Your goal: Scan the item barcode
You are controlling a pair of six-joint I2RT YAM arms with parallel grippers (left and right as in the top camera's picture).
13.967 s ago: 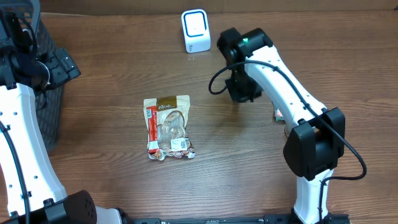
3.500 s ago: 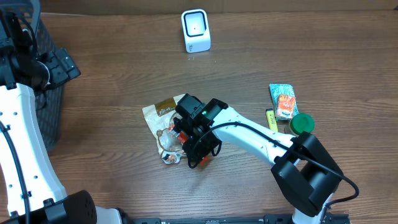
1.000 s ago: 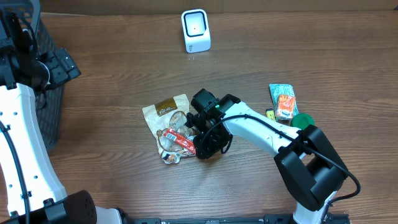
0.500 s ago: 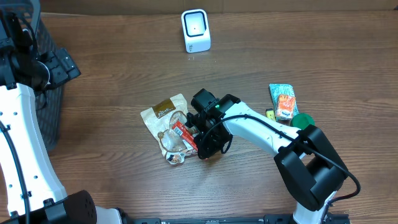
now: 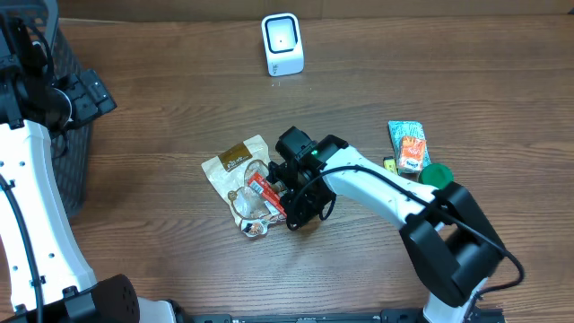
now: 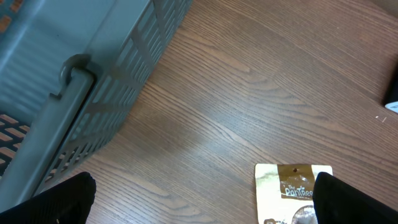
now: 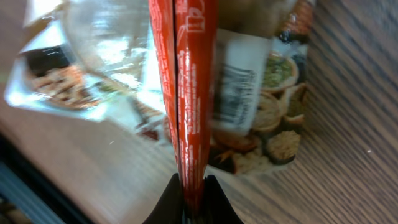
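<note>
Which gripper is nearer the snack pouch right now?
Right. The right gripper is shut on the red stick packet on top of the snack pouch; the left gripper hangs open over by the basket, well away from it.

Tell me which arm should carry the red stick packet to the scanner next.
Right. Its jaws are shut on the red stick packet; the left arm sits by the basket, jaws open, empty.

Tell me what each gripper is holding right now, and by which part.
The right gripper is pinched shut on the red stick packet, gripping it by one end. The left gripper is open and holds nothing.
</note>
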